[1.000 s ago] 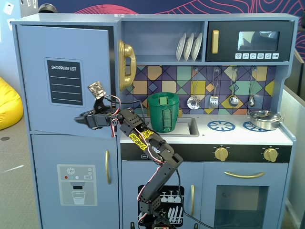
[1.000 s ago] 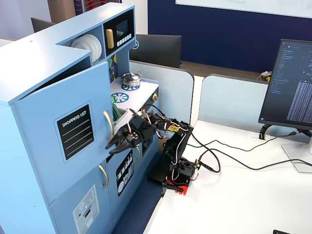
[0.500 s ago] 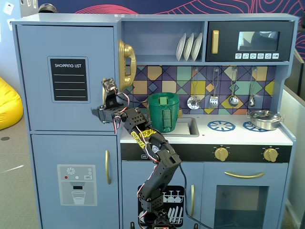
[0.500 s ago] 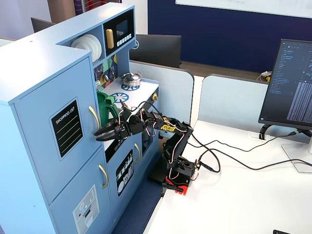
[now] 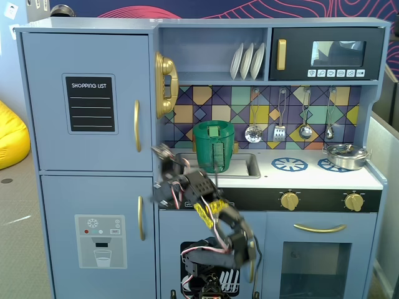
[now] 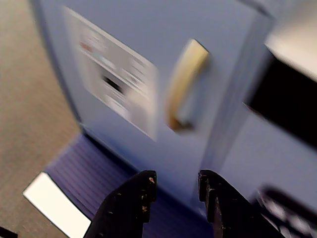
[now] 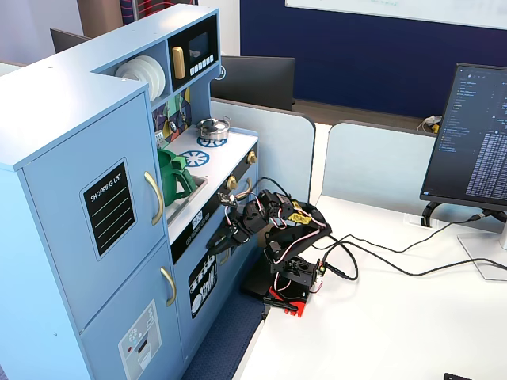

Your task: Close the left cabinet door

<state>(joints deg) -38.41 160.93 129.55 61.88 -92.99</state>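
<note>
Two dark fingers are seen at the bottom edge of the wrist view, spread a little with only a narrow gap between them and nothing pinched; the hand (image 6: 174, 191) is thus empty and slightly parted. In a fixed view the hand (image 5: 163, 180) is blurred, held low in front of the toy kitchen's sink edge, just to the right of the seam between the two blue doors. Beyond the fingertips the wrist camera is filled by the lower blue door (image 6: 148, 89) with its grey dispenser panel (image 6: 111, 94) and a gold handle (image 6: 184, 82); it is this lower door, not the task's one, that the hand faces. The left cabinet door (image 5: 87, 103), marked by the black "SHOPPING LIST" chalkboard (image 5: 90, 103) and a curved gold handle (image 5: 136, 125), lies up and to the left of the hand in that fixed view, its long axis and its handle both vertical. From the side, in the other fixed view, the door (image 7: 87, 214) appears flush with the cabinet front, no gap being made out along its edge, so the task is judged to be done or very nearly so. Were any push still needed, it would have to be given above the present height of the hand, near the handle side. The arm's base (image 7: 289, 277) is fixed on the white tabletop (image 7: 396, 332), near the kitchen's front.
</note>
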